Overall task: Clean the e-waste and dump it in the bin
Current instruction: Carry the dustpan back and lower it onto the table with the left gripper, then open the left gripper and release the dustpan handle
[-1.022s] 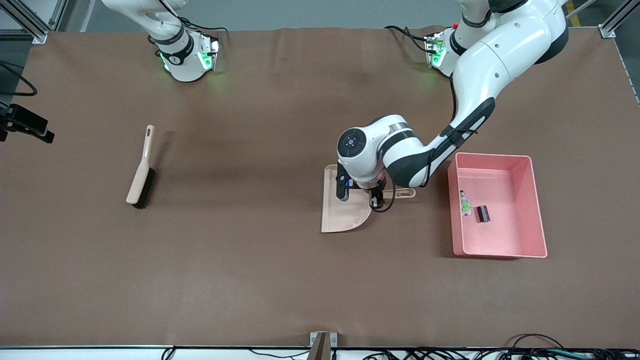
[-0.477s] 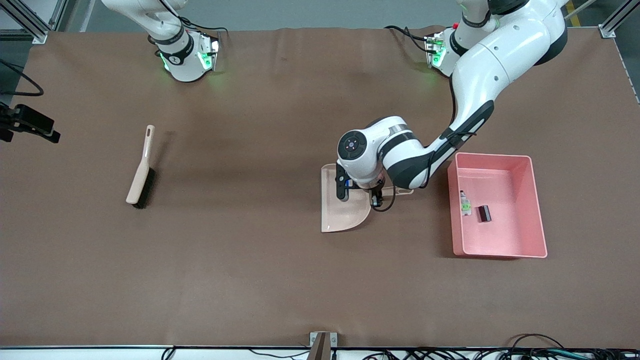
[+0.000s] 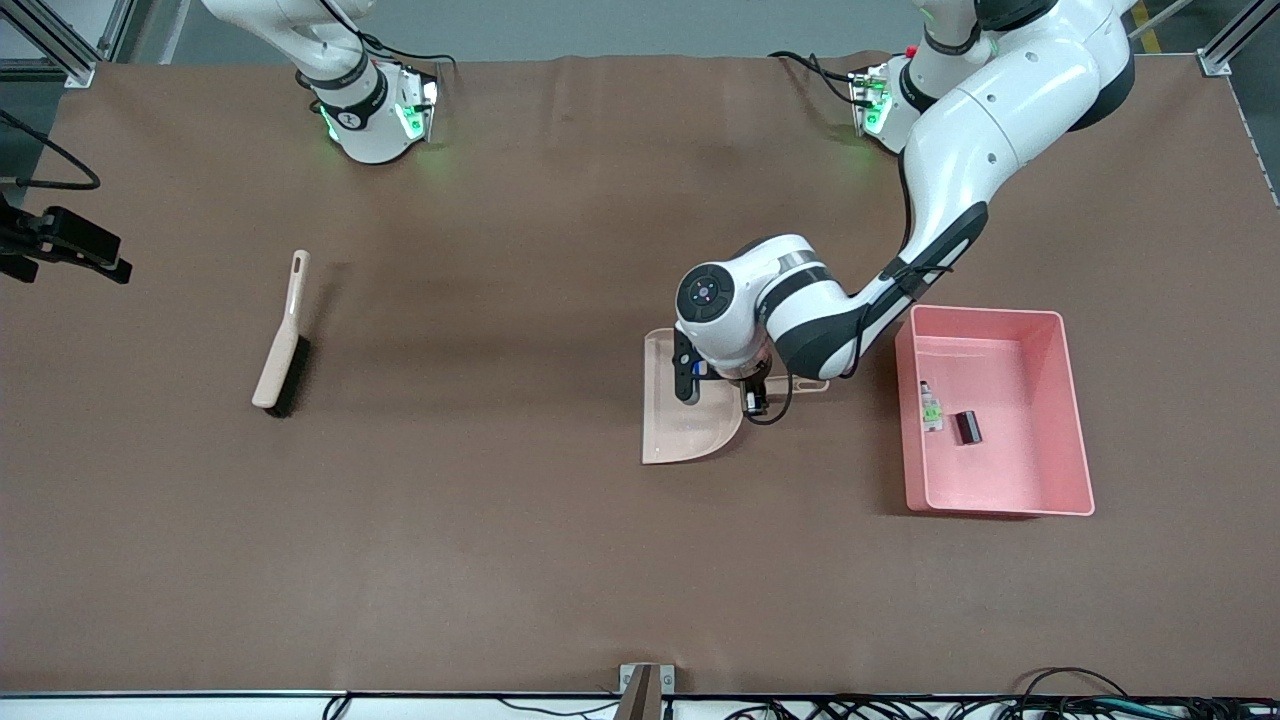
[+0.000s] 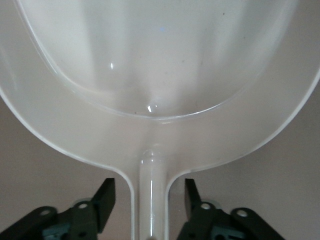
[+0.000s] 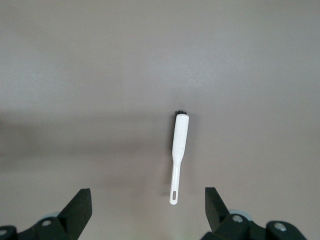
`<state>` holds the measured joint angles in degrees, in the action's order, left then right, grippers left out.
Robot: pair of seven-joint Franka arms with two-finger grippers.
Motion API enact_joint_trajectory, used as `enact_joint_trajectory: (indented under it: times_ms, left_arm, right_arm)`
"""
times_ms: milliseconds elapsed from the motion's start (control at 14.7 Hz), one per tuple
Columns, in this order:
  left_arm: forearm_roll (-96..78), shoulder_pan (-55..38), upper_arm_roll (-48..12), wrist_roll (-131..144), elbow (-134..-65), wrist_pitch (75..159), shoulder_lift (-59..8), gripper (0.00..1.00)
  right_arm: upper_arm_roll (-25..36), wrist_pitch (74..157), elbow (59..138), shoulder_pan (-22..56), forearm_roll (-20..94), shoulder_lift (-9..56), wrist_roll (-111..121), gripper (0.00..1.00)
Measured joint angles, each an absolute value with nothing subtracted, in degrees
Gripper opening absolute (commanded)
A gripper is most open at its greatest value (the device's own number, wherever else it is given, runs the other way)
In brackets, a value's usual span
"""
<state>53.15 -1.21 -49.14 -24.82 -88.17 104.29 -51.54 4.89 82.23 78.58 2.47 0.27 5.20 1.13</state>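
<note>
No writing is legible. The e-waste lies in the bin, beside the dustpan. The left hand, spread, straddles the dustpan's handle; the right hand waits spread above the brush.

We were looking at a robotics lab or test cell, not a home or shop. Two white industrial arms stood bolted at one edge of a large table covered with a plain brown mat, their bases lit with green status lights. Aluminium framing posts rose at the table's corners, and a grey industrial floor with a yellow line showed past the mat. Loose cables ran along the edge nearest the front camera, beside a small metal bracket. The right arm's black gripper, with its cable, hung over that arm's end of the table.
</note>
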Motion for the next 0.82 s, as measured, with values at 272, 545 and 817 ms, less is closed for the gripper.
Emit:
enact_joint_trajectory:
  times_ms: [272, 545, 817]
  left_arm:
    - [53.2, -1.2, -49.1, -24.7, -87.0, 104.0, -51.2, 1.00]
    - [50.4, -1.0, -49.3, -23.4, -80.6, 98.7, -49.5, 1.00]
    - [48.4, -0.3, -49.4, -13.2, -76.6, 94.6, -45.2, 1.00]
  right_arm:
    - [4.9, 82.2, 78.6, 2.5, 0.3, 5.2, 1.1, 1.00]
    - [4.9, 81.7, 78.6, 2.5, 0.3, 5.2, 1.1, 1.00]
    - [5.0, 81.2, 78.7, 2.4, 0.3, 5.3, 1.1, 1.00]
